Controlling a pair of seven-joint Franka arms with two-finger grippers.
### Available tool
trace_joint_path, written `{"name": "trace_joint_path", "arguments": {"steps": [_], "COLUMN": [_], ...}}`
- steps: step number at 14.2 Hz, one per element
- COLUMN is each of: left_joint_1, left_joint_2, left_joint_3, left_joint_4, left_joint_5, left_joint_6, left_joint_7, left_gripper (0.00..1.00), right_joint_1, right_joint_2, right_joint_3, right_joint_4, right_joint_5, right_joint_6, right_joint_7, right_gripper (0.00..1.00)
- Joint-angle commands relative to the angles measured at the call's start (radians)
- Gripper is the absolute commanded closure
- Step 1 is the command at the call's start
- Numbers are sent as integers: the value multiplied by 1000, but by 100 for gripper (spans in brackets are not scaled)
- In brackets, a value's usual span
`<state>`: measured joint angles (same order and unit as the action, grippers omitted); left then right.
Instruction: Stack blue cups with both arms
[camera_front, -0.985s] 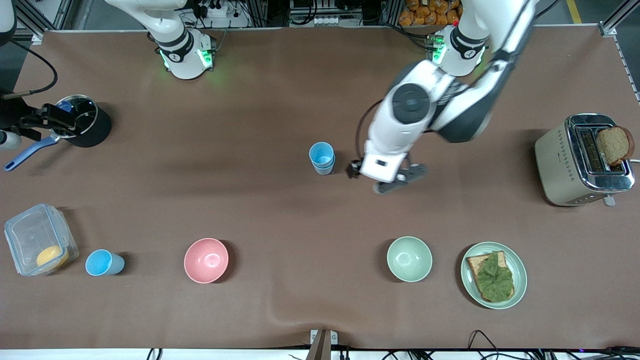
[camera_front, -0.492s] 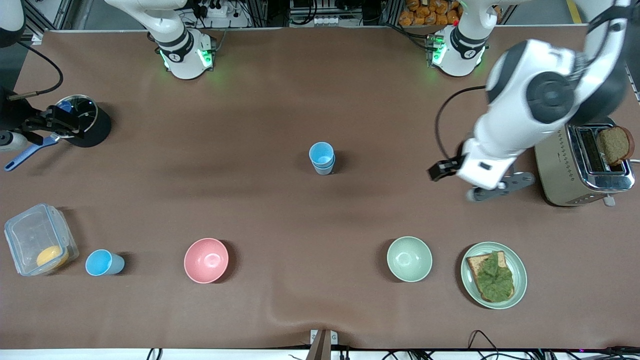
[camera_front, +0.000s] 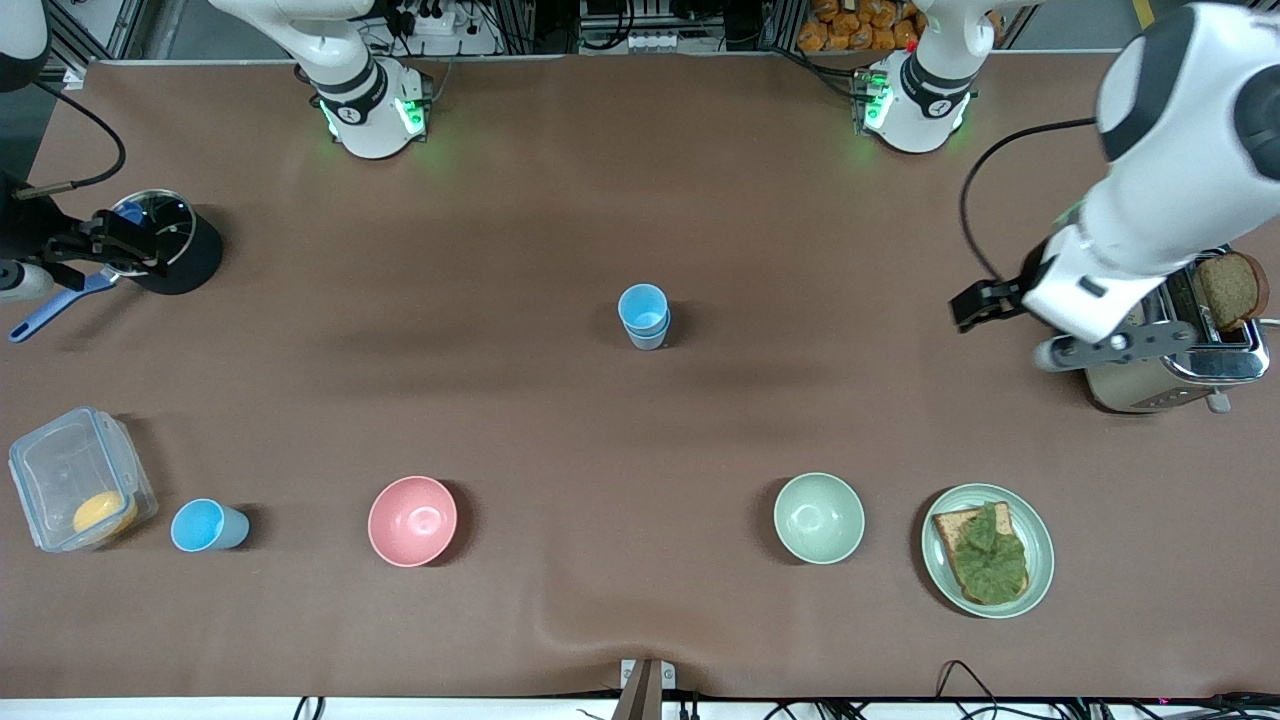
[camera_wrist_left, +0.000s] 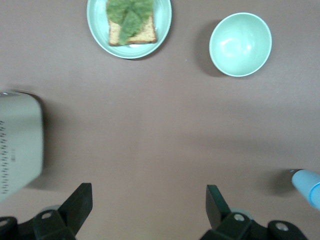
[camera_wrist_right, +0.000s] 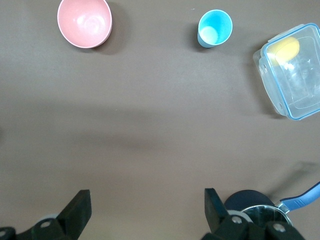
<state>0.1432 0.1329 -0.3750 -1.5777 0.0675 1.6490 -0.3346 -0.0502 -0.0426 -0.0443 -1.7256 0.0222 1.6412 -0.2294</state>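
Observation:
Two nested blue cups (camera_front: 643, 315) stand upright in the middle of the table; the edge of this stack (camera_wrist_left: 307, 185) shows in the left wrist view. A single blue cup (camera_front: 205, 526) (camera_wrist_right: 215, 28) stands upright between the pink bowl and a clear container, toward the right arm's end. My left gripper (camera_front: 1110, 343) (camera_wrist_left: 148, 200) hangs open and empty beside the toaster, well away from the stack. My right gripper (camera_front: 105, 243) (camera_wrist_right: 146, 205) is open and empty above the table next to a black pot.
A pink bowl (camera_front: 412, 520) and a pale green bowl (camera_front: 818, 517) sit near the front camera. A plate with bread and lettuce (camera_front: 987, 550), a toaster (camera_front: 1165, 330), a clear lidded container (camera_front: 75, 478) and a black pot (camera_front: 165, 245) stand at the table's ends.
My left arm has swung away from beside the stacked cups to the toaster at its own end of the table, still open. The right gripper has barely moved.

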Motion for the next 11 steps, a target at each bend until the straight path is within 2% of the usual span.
{"name": "trace_joint_path", "arguments": {"steps": [1,2,3,6,8,11], "left_joint_1": [-64,-130,-161,-146,-107,-105], "left_joint_2": [-67,-87,-114,-150,-167,-168], "left_joint_3": [110,204,252,260,248,249], "left_joint_4": [-27,-24,-27,-21,-16,18], "left_joint_5": [-9,-12,-23,-49,-75,-87], "left_joint_6": [-58,-90,-115,-170,-170,-172], "left_joint_7": [110,156,176,181,187,206], "left_gripper": [0,0,0,0,0,0], "right_joint_1": [10,10,10,10,10,12], "right_joint_2": [-8,-8,-8,-8,-8,-10], "right_joint_3": [-2,-2,-2,-2,-2,-2], "right_joint_4": [3,3,3,3,3,3], "right_joint_5": [-19,-19,-19,-18,-19,-19], "right_joint_6": [-6,-6,-6,-6,-6,-6], "right_joint_7": [1,-1,-1,1,-1,-1], "right_gripper": [0,0,0,0,0,0]}}
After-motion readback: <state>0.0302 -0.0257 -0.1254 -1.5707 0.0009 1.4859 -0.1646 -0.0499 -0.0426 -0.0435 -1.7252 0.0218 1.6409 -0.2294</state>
